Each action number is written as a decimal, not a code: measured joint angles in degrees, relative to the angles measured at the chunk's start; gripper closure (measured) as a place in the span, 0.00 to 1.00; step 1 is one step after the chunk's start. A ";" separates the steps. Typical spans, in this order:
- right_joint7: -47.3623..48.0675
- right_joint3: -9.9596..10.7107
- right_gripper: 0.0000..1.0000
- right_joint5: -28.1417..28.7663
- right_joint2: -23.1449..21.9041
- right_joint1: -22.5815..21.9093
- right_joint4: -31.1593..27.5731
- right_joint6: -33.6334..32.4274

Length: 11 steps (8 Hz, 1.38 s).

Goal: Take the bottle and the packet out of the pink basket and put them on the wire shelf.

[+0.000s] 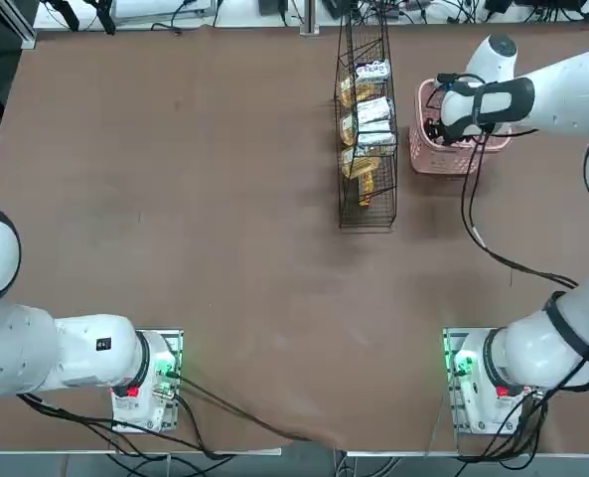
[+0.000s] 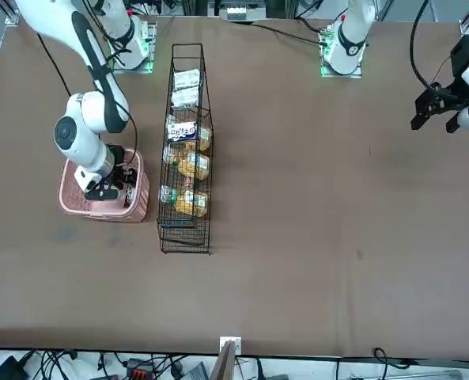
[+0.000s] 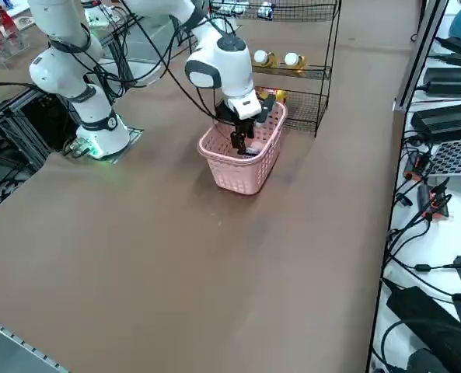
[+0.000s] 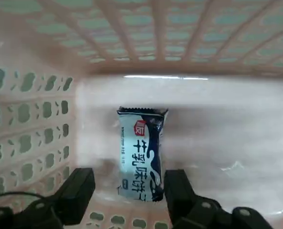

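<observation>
One pink basket (image 3: pixel 242 172); one packet (image 4: pixel 140 155) inside.
Right gripper (image 4: pixel 129 183), in basket; two fingers spread wide, grip empty; packet ahead.

Wrist view inside the basket (image 4: pixel 236 138)

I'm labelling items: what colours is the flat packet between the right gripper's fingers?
White and dark blue, clearest in the right wrist view.

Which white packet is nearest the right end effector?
The packet on the pink basket's floor, beneath the right end effector; other white ones sit on the wire shelf.
</observation>
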<state>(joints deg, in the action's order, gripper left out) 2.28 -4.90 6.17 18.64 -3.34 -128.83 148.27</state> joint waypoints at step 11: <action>-0.30 -0.01 0.11 -1.00 2.69 -0.03 0.00 3.21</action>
<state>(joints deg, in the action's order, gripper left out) 1.98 -4.91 5.17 21.33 -3.37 -128.83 151.48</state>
